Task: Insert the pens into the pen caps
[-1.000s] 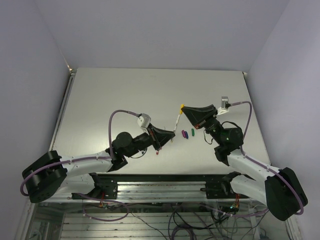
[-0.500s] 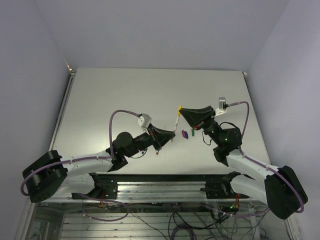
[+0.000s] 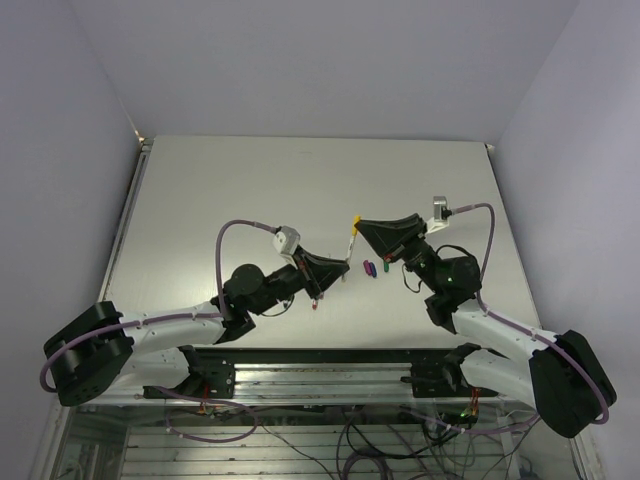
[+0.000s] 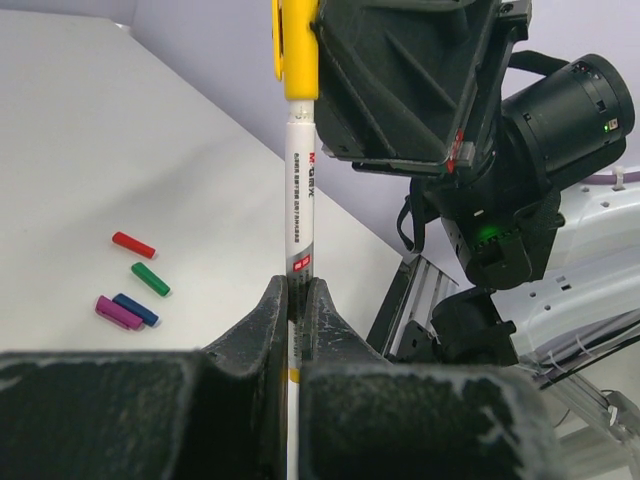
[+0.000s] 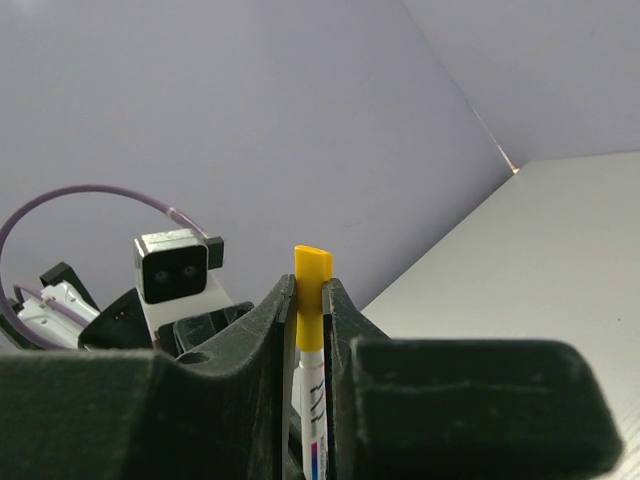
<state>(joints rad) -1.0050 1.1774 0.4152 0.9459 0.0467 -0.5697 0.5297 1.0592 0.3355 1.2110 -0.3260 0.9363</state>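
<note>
My left gripper is shut on the lower barrel of a grey-white pen and holds it above the table. In the left wrist view the left gripper clamps the pen, which stands upright. A yellow cap sits on the pen's top end. My right gripper is shut on this yellow cap, with the pen running down between its fingers. Red, green, blue and magenta caps lie on the table. The other pens are hidden.
The loose caps lie in a small group between the two grippers in the top view. A small red-tipped item lies on the table under my left wrist. The table's metal rail runs along the near edge.
My right gripper has shifted slightly left and down with the yellow cap, closer to my left gripper along the pen. My left gripper has hardly moved.
</note>
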